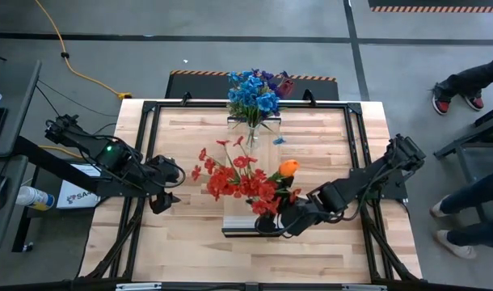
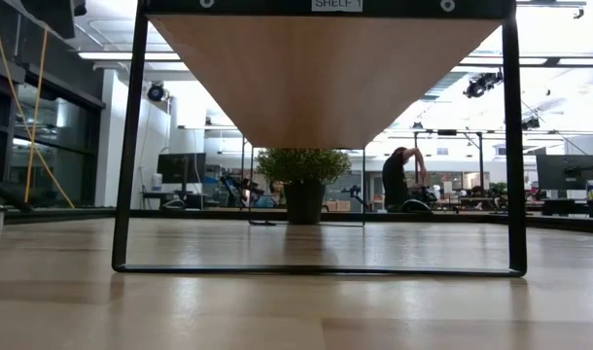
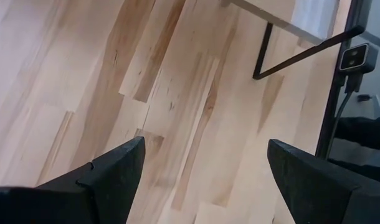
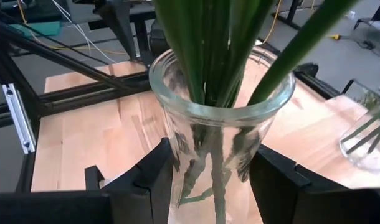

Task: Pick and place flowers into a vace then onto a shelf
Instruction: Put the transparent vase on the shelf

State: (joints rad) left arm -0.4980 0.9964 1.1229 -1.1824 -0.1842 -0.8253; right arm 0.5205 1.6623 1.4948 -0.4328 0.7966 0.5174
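A clear glass vase (image 4: 218,106) holds red and orange flowers (image 1: 242,179) on green stems (image 4: 209,43). My right gripper (image 1: 272,220) is shut on it over the near end of the raised light-wood shelf (image 1: 238,228). The shelf's underside (image 2: 326,78) fills the top of the low view. A second vase (image 4: 367,146) with blue flowers (image 1: 254,90) stands at the shelf's far end. My left gripper (image 1: 162,198) hangs open above the bare tabletop left of the shelf, with nothing between its fingers (image 3: 115,171). My right gripper pinches the glass vase by its wall below the rim (image 4: 177,146), one finger (image 4: 146,180) on each side. The fingers come nearly level from the table's right. The vase stands upright. Its base is out of view, so I cannot tell whether it rests on the shelf.
A black metal frame (image 1: 149,109) runs around the tabletop. The shelf's thin black legs (image 2: 129,146) stand on the table. A small blue bit (image 1: 279,141) shows over the shelf's right edge. People's legs and shoes (image 1: 461,93) show beyond the table's right edge.
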